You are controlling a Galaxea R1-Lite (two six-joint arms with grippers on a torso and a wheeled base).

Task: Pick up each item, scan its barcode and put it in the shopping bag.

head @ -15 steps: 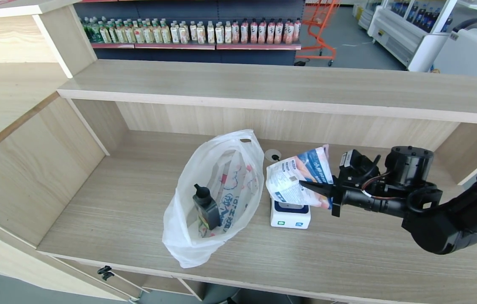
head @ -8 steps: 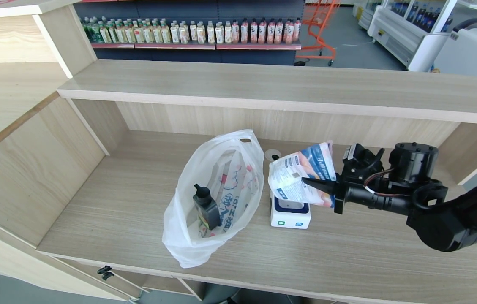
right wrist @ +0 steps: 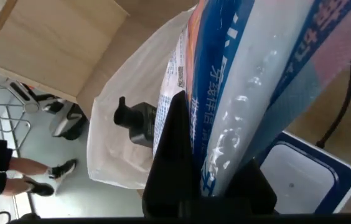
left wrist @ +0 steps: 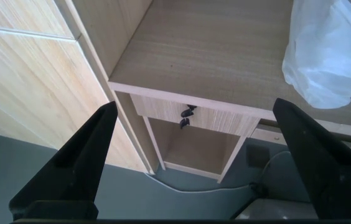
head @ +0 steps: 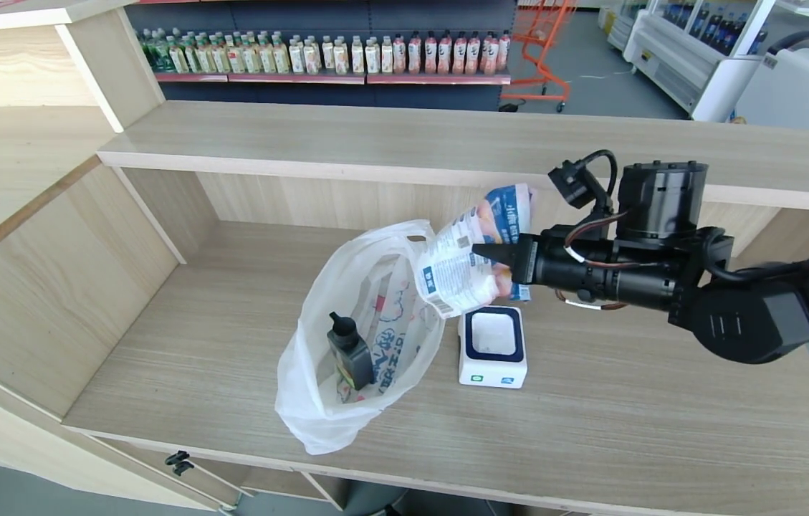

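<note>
While level, right arm (head: 734,315) with packet (head: 456,276)

light wood-grain table (head: 626,430), white shopping bag (head: 318,423) lying open on it, white barcode scanner (head: 492,369) just beside the bag

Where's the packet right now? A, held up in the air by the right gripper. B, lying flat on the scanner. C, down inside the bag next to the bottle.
A: the right gripper is shut on the packet, holding it up off the scanner, by the rim of the bag.
</note>
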